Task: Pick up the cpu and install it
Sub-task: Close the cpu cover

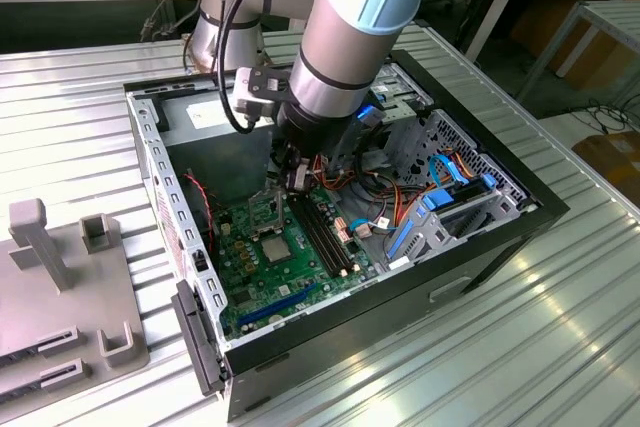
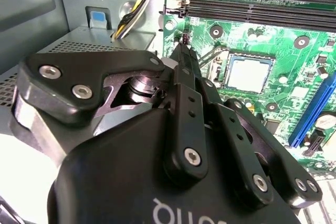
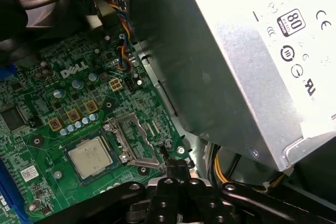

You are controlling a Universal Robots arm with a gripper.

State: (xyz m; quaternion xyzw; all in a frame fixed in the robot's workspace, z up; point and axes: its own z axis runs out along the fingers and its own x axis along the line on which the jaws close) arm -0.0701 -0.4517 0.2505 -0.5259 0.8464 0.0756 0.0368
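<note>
The cpu (image 1: 272, 245) lies flat in its socket on the green motherboard (image 1: 300, 277), silvery top up; it is also seen in both wrist views (image 2: 249, 73) (image 3: 90, 157). The hollow metal socket frame (image 3: 131, 140) stands swung open beside it, toward the power supply. My gripper (image 1: 290, 182) hangs inside the computer case just above the board. Its fingers are shut together into a thin tip (image 2: 184, 51) (image 3: 165, 156) that sits at the outer edge of the open frame, a short way from the cpu. I see nothing held between the fingers.
The open black case (image 1: 520, 217) lies on a ribbed metal table. A large grey power supply (image 3: 247, 66) stands close to the socket. Memory slots (image 1: 325, 237), bundled cables (image 1: 400, 197) and blue drive brackets (image 1: 440, 207) crowd the exterior view's right. A grey fixture (image 1: 60, 287) sits at the left.
</note>
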